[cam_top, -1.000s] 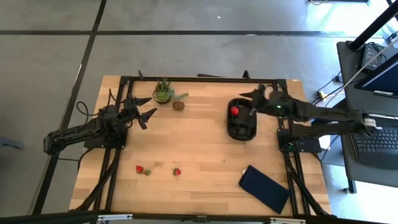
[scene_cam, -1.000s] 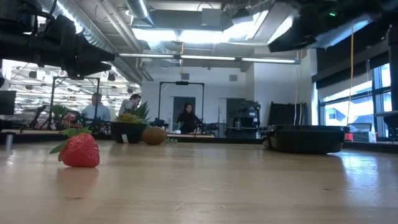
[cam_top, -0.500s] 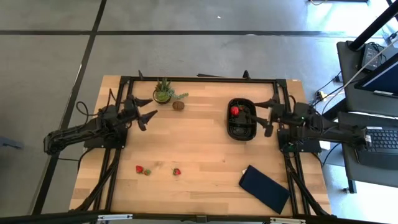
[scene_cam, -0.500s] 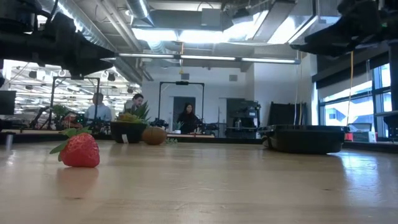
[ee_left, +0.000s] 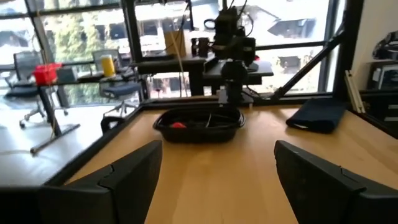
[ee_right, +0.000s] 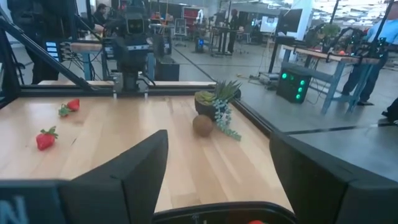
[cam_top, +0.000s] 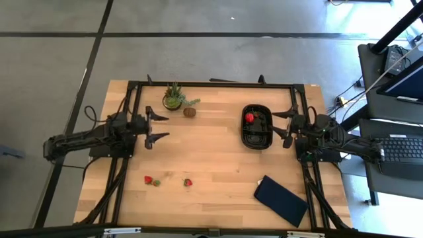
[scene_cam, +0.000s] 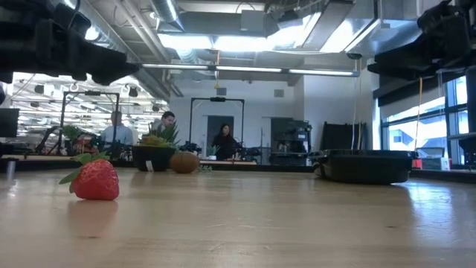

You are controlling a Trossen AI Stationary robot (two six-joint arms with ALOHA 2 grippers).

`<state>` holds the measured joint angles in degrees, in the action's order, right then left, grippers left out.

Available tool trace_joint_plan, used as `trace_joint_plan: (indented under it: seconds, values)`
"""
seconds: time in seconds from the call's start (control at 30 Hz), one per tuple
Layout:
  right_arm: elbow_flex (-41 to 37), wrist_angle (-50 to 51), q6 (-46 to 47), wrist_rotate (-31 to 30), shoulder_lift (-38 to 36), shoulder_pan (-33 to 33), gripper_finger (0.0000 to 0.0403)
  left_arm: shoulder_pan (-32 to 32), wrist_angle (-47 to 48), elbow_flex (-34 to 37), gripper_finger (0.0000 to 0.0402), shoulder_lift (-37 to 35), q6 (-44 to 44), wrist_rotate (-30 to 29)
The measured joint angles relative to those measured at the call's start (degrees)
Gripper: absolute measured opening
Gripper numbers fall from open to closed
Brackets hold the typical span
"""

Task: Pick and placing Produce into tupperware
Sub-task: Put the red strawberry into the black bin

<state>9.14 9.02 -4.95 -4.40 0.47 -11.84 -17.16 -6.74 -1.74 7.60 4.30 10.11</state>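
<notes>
The black tupperware [cam_top: 256, 135] sits right of centre with one red strawberry [cam_top: 249, 118] inside; the left wrist view shows the tupperware [ee_left: 198, 123] too. Two more strawberries [cam_top: 148, 180] [cam_top: 188, 182] lie near the table's near-left part, and the nearer strawberry [scene_cam: 95, 181] shows at the left of the low view. The brown round fruit [cam_top: 190, 112] rests by the far edge. My left gripper [cam_top: 157, 126] hovers open over the left part. My right gripper [cam_top: 285, 123] is open just right of the tupperware, pointing at it.
A small potted plant [cam_top: 174, 98] stands at the far edge beside the brown fruit. A flat dark-blue rectangle [cam_top: 281, 200] lies at the near right. Bare wood stretches between the two arms in the table's middle. People show in the room behind.
My right gripper has drawn back from above the tupperware toward the table's right edge and now points level at it. My left gripper has swung a little toward the near edge. The fruits and the tupperware have stayed put.
</notes>
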Motion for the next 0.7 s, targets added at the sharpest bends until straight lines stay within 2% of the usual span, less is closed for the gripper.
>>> trace_joint_plan:
  seconds: [0.13,0.4,0.53,0.63,0.7]
  values:
    - [-0.02,0.10,-0.10,-0.06,0.11,0.00,0.0282,1.36,-3.72,-0.13,0.0302,3.89,2.11,0.13]
    - [-0.02,-0.21,-0.07,-1.57,0.11,0.00,0.0282,2.29,0.27,-7.68,0.0302,16.39,0.94,-3.83]
    - [-0.02,-0.16,-0.07,-1.60,0.11,0.00,0.0282,4.44,3.75,-12.99,0.0302,24.60,3.56,-1.52]
    - [-0.02,0.05,0.07,-1.62,0.11,0.00,0.0282,8.67,3.45,-16.77,0.0302,30.84,6.02,2.52]
    - [-0.02,0.09,0.13,-1.62,0.11,0.00,0.0282,12.35,3.62,-18.79,0.0302,35.02,8.09,1.96]
